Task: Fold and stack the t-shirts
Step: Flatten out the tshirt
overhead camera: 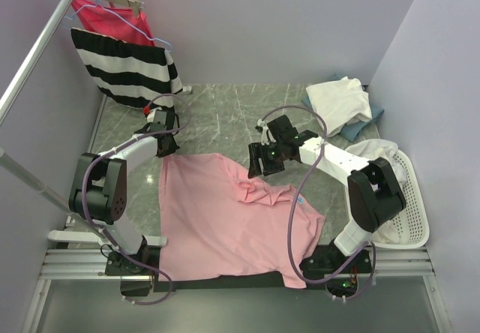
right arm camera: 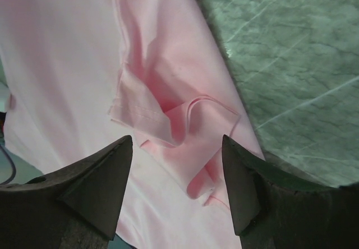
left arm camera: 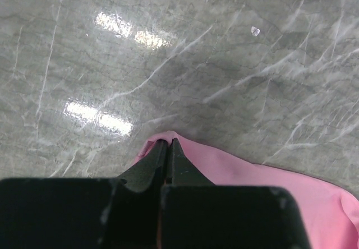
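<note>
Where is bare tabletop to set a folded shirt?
Far middle: bare grey marble tabletop between the black-and-white striped garment and the cream-white t-shirt pile. The light pink t-shirt fills the centre; a white plastic basket crowds the right.

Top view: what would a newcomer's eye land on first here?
The pink t-shirt spread across the table, crumpled near its far edge. The left gripper pinches its far left corner, jaws shut; the right gripper hangs open over the crumple.

left tool [left arm camera: 167, 148] clamped on pink t-shirt [left arm camera: 269, 187]
</note>
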Controlling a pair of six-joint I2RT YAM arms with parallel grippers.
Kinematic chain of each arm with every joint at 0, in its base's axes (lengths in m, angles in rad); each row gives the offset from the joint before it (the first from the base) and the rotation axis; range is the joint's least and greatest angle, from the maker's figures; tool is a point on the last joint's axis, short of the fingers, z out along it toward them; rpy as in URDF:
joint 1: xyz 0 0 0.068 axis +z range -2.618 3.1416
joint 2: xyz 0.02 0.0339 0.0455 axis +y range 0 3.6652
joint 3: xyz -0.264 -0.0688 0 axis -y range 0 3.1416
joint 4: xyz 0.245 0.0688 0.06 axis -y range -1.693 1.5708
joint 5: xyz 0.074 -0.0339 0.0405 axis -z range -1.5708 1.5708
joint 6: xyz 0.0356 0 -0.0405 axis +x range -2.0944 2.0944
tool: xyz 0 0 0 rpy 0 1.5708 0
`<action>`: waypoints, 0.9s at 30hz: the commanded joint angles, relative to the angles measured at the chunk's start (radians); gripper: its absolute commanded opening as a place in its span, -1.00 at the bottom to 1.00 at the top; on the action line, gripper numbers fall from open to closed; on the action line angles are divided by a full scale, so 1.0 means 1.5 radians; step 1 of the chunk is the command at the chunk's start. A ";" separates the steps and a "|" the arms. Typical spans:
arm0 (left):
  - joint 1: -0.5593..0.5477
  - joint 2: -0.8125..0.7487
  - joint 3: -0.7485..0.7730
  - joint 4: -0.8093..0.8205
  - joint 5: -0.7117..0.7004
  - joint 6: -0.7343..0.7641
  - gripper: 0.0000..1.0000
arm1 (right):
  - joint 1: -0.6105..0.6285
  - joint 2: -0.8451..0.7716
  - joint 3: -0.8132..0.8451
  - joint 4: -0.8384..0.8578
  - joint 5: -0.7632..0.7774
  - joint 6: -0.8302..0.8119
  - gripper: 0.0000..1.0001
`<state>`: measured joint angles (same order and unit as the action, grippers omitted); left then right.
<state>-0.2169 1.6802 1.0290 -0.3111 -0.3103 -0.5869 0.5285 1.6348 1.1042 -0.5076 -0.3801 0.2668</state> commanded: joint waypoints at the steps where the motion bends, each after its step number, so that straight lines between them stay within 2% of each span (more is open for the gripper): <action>1: 0.004 0.001 0.001 0.021 0.014 0.011 -0.99 | 0.004 -0.029 -0.015 0.017 -0.062 -0.024 0.43; 13: 0.004 0.007 -0.003 0.026 0.021 0.012 -0.99 | 0.026 0.011 -0.034 0.039 -0.149 -0.068 0.41; 22: 0.004 0.012 -0.002 0.026 0.018 0.014 -0.99 | 0.029 0.083 0.005 0.040 -0.136 -0.102 0.37; 23: 0.004 0.012 -0.002 0.025 0.016 0.014 -0.99 | 0.028 0.084 0.008 0.037 -0.134 -0.102 0.33; 27: 0.004 0.011 -0.002 0.023 0.014 0.014 -0.99 | 0.028 0.077 0.012 0.035 -0.124 -0.108 -0.19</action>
<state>-0.2146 1.7008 1.0264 -0.2962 -0.2859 -0.5835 0.5644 1.7725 1.0733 -0.4679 -0.5751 0.1307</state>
